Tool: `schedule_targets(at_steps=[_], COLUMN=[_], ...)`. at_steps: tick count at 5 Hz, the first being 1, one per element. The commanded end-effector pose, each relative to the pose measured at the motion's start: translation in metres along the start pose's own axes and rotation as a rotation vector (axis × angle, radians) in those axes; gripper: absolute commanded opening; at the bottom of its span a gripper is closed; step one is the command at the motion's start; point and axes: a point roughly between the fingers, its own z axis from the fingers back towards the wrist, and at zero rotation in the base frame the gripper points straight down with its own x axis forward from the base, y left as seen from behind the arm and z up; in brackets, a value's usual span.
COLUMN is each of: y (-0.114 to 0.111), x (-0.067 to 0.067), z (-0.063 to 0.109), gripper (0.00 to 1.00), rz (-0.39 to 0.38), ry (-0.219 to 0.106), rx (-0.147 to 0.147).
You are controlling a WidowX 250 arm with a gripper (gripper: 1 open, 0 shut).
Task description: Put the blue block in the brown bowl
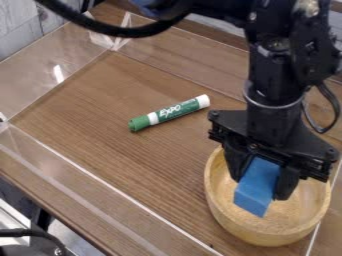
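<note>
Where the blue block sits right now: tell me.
In the camera view the blue block is at lower right, clamped in the claw and hanging tilted inside the rim of the brown bowl, right of the green marker.
</note>
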Motion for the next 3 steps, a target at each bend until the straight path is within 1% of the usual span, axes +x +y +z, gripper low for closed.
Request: schedule_targets(at_steps=[1, 2, 3], y=[-0.0047, -0.0062, -0.0061], x=[0.0043, 0.0031, 0.004], z=[0.0097, 0.0106, 0.0132], gripper=[0.0, 1.0, 1.0], rz=[0.002, 0.003, 0.009], ry=[-0.031, -0.027, -0.023], rx=[-0.025, -0.032, -0.037])
